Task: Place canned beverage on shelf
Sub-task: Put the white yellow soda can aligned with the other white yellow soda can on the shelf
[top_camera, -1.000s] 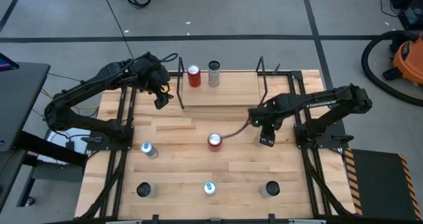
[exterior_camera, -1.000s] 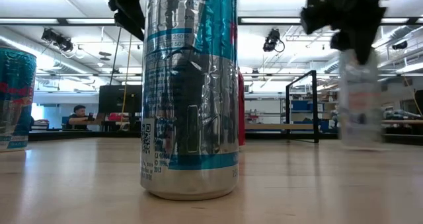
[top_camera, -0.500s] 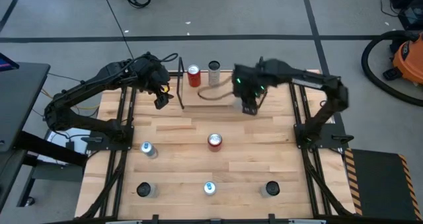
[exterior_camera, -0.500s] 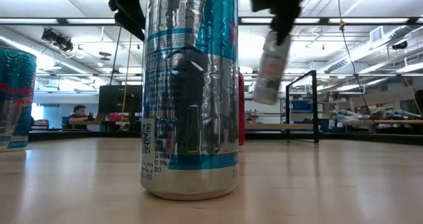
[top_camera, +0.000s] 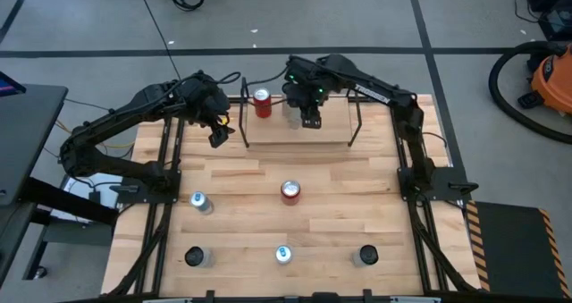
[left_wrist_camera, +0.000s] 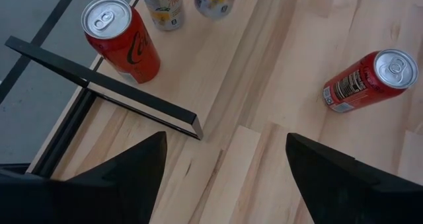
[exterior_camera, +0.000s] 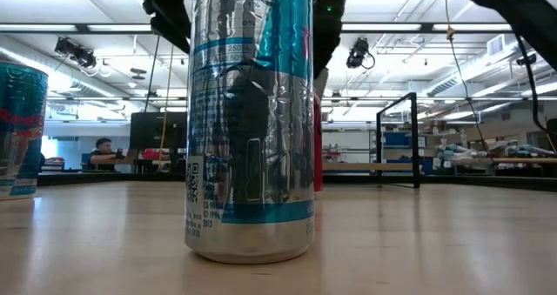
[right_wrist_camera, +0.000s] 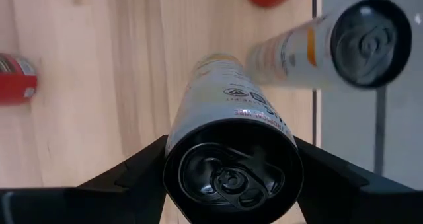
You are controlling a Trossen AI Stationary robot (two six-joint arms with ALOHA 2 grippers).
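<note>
One Coca-Cola can [left_wrist_camera: 121, 39] on shelf [top_camera: 295, 135]

From above, my right gripper [top_camera: 309, 117] partly covers the can it carries, so I see only part of that can there. In the low view the big silver and blue can [exterior_camera: 251, 121] runs off the top edge and hides most of the red can [exterior_camera: 318, 147] behind it. The teal can [exterior_camera: 19, 130] at left is cut by the edge. In the right wrist view the white can [right_wrist_camera: 334, 45] is blurred and its label unreadable.
</note>
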